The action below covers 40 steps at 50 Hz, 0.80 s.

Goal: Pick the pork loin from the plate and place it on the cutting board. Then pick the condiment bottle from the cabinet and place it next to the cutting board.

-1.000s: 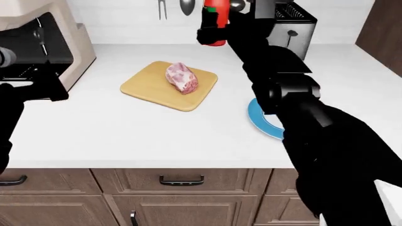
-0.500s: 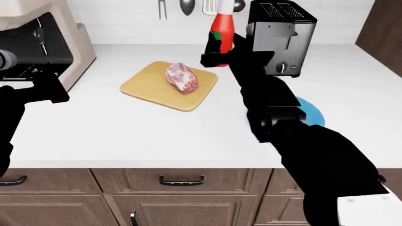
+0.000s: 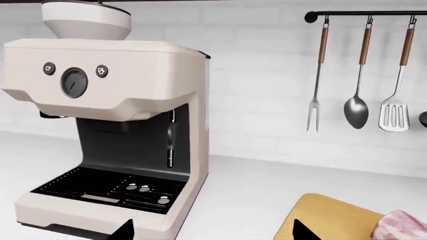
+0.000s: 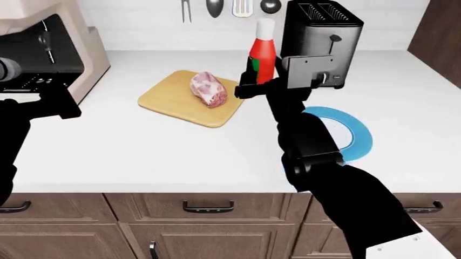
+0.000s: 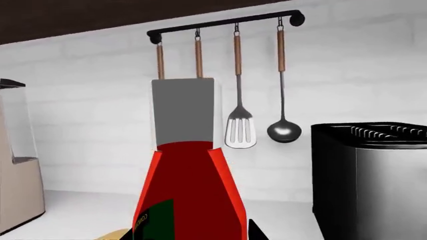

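A white bench (image 4: 144, 151) over brown wood drawer fronts fills the foreground of a white-tiled kitchen, and your right arm reaches forward across it from the near right corner. Past the arm's elbow the blue-rimmed plate (image 4: 358, 135) lies bare on the bench, partly hidden by the arm. Your left gripper (image 4: 54, 100) hangs at the left edge of the head view in front of the cream coffee machine (image 3: 113, 125); its fingers (image 3: 123, 231) show only as dark tips in the left wrist view, apart with nothing between them. Farther in, the cutting board (image 4: 193, 98) sits mid-bench with the pork loin (image 4: 208, 89) resting on it, toward the board's right half. Just off the board's right corner your right gripper (image 4: 260, 86) is clamped on the condiment bottle (image 4: 263, 58), which stands upright, red body and white cap rising above the gripper; whether its base touches the bench cannot be told. Close behind the bottle to the right stands a dark metal toaster (image 4: 322, 40). At the back wall a fork, spoon, slotted turner and ladle hang from a black utensil rail (image 5: 227, 22).
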Motion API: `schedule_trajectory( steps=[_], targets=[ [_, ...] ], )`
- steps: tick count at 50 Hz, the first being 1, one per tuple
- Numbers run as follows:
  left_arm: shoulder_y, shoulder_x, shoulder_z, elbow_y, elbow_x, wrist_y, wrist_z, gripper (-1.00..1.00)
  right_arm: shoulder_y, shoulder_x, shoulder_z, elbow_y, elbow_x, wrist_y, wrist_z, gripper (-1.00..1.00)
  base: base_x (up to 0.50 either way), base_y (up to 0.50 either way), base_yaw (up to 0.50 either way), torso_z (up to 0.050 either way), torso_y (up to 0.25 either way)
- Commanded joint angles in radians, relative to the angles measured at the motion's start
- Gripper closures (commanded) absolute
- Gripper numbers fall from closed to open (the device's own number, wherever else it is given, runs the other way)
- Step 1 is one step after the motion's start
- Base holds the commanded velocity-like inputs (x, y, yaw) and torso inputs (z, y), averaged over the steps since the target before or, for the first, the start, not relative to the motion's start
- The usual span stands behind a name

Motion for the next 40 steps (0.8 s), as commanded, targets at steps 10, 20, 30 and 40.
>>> schedule_trajectory(
  steps=[10,20,30,40],
  targets=[
    [0.01,0.003,-0.007,0.01,-0.012,0.0,-0.004,-1.0,-0.005,0.071,-0.117,-0.186,-0.079,-0.107,0.196,1.0,0.0,0.0,0.0,0.0,0.0],
    [0.015,0.005,-0.009,0.014,-0.018,-0.001,-0.006,-1.0,0.025,0.157,-0.16,-0.417,-0.147,-0.142,0.35,1.0,0.0,0.0,0.0,0.0,0.001],
    [0.012,0.004,-0.015,0.021,-0.027,-0.009,-0.01,-1.0,0.03,0.187,-0.175,-0.493,-0.175,-0.144,0.429,1.0,0.0,0.0,0.0,0.001,0.001],
    [0.015,0.002,-0.017,0.023,-0.03,-0.009,-0.012,-1.0,0.012,0.184,-0.168,-0.492,-0.175,-0.134,0.45,1.0,0.0,0.0,0.0,0.0,0.001]
  ],
)
